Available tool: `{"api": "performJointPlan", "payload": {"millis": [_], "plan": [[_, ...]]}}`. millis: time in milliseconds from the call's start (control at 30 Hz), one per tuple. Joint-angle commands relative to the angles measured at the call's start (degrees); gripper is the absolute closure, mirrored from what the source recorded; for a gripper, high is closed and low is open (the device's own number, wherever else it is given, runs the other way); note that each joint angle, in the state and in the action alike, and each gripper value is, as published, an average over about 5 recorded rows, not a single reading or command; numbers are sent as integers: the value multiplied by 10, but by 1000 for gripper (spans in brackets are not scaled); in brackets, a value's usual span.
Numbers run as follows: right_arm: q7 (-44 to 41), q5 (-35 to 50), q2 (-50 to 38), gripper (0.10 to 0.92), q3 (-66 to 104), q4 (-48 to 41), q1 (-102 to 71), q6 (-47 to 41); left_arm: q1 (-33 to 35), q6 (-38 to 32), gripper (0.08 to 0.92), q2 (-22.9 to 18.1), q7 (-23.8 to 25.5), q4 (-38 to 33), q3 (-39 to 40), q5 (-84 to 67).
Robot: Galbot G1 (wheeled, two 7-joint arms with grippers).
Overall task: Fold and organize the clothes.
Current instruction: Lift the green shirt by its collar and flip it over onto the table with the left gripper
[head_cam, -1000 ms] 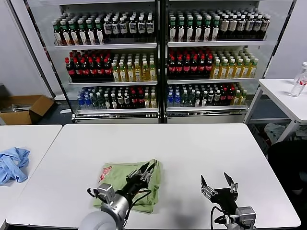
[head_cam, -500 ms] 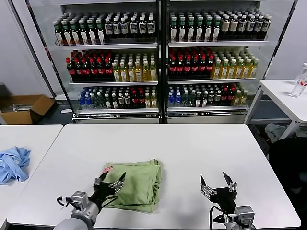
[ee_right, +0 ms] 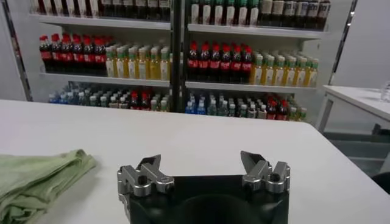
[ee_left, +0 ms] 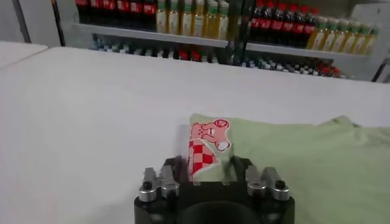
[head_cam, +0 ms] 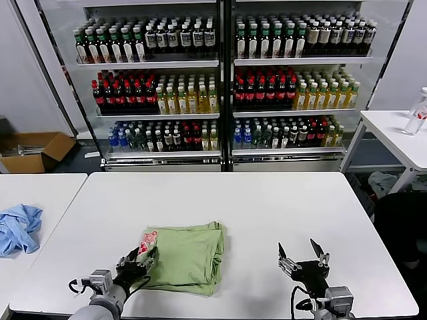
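Note:
The light green polo shirt (head_cam: 187,257) lies folded in a compact rectangle on the white table (head_cam: 280,207), its red-and-white checkered print (head_cam: 148,239) at the far-left corner. My left gripper (head_cam: 140,259) is low at that corner, jaws open, with the printed corner (ee_left: 207,146) showing between the fingers in the left wrist view. My right gripper (head_cam: 301,255) hovers open and empty over bare table to the right of the shirt. The shirt's edge (ee_right: 36,176) also shows in the right wrist view, well off to the side of the right gripper (ee_right: 201,161).
A crumpled light blue garment (head_cam: 17,227) lies on the neighbouring table at the left. Glass-fronted drink shelves (head_cam: 220,87) stand behind. A cardboard box (head_cam: 33,150) sits on the floor at the far left. A side table with a bottle (head_cam: 417,110) is at the right.
My left gripper has drawn back from the top of the folded shirt, leftwards and towards me, to its left edge, by the printed far-left corner. The shirt stays folded. The right gripper has not moved.

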Motion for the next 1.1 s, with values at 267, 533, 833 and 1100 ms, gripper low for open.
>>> {"api": "performJointPlan", "payload": {"millis": [267,533,833,1100], "plan": [[1,-12,3,203,-1,0,0,2,-25,30,701,2,2,-15,-63,-58],[1,-15,0,203,4,5,0,4,8,68,895,125,74,-80,-318,-84],[2,-13,-1,203,-2,1,11,10,46,69,898,218,87,-137,-361,-92],[2,-21,2,203,5,14,-7,11,0,68,898,4,37,-216,93,19]]}}
